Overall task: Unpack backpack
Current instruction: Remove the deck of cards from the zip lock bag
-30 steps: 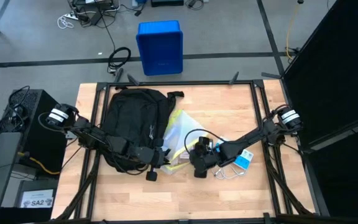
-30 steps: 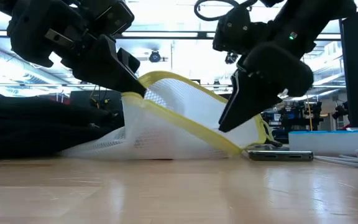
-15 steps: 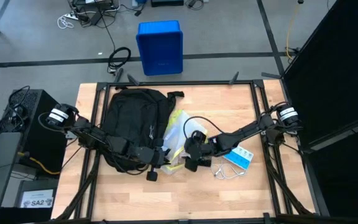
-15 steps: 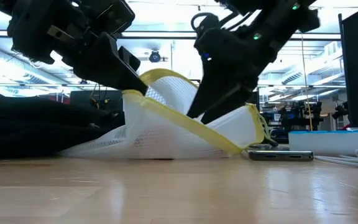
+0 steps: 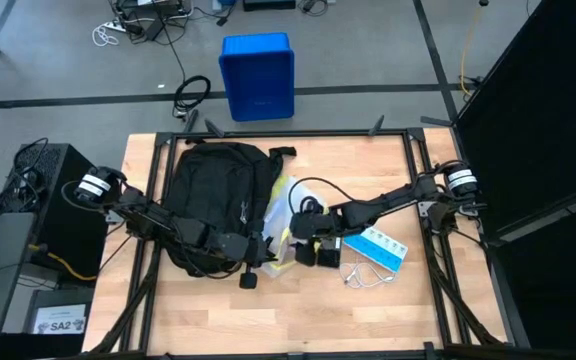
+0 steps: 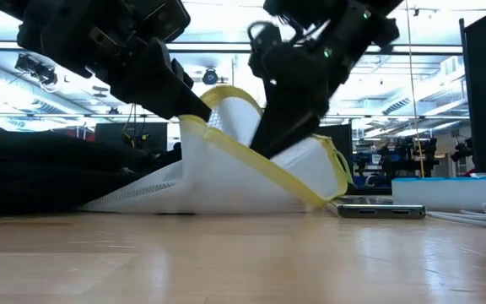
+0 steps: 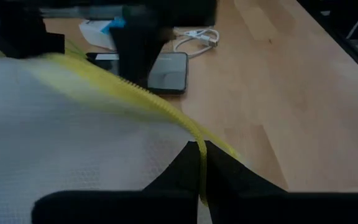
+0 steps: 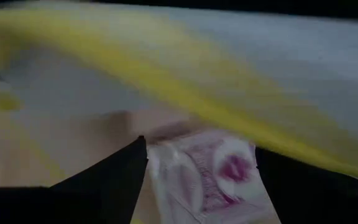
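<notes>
the black backpack (image 5: 216,190) lies on the table's (image 5: 368,310) left side. the left gripper (image 7: 199,163) pinches the mesh bag's (image 6: 243,173) yellow edge, fingers tight together. the right gripper (image 8: 201,165) reaches into the bag – fingers holding a white and pink packet.

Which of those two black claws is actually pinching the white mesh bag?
The left gripper: its fingers are shut on the mesh bag's yellow edge. The right gripper has its fingers inside the bag, holding a white packet with pink print.

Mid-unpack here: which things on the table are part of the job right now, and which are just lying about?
In the job: backpack; mesh pouch, its yellow edge pinched by the left gripper; right gripper, holding a white and pink packet in the pouch.

Lying about: phone; white cable; blue-white box.
</notes>
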